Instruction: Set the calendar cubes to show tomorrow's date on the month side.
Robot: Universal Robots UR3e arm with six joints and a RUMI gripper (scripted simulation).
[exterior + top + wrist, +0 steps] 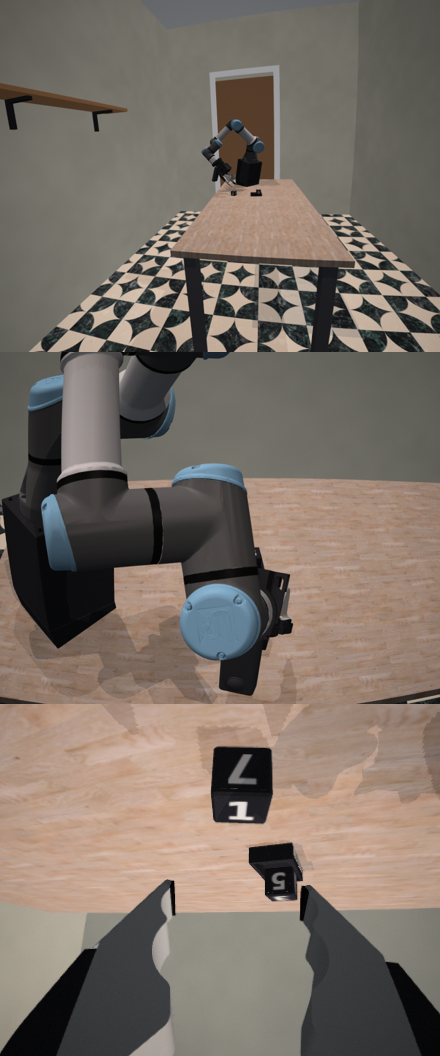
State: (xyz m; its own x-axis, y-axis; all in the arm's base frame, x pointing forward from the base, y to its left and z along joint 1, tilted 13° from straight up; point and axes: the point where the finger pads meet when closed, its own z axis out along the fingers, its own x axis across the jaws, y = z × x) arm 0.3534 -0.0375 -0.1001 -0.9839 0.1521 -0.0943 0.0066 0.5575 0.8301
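My gripper [237,885] [233,184] is open and empty, raised above the table behind the loose cube in the exterior view. The loose black cube [242,781] [233,193] sits flat on the table. The inverted wrist view shows a grey 7 on its side, upside down in the picture, and a white 1 on top; the exterior view shows a 2. The black tray [271,854] [253,194] holds the other cube [280,880] [258,191] at one end; its other end is bare. That cube shows a grey 5, a partly visible white top digit, and a 0 in the exterior view. The arm hides both cubes in the top view.
The wooden table [348,572] [267,227] carries the black robot base [73,594] [248,172], beyond the cubes in the exterior view. A wall shelf [66,101] is at the left, away from the arm. The loose cube lies left of the tray in that view.
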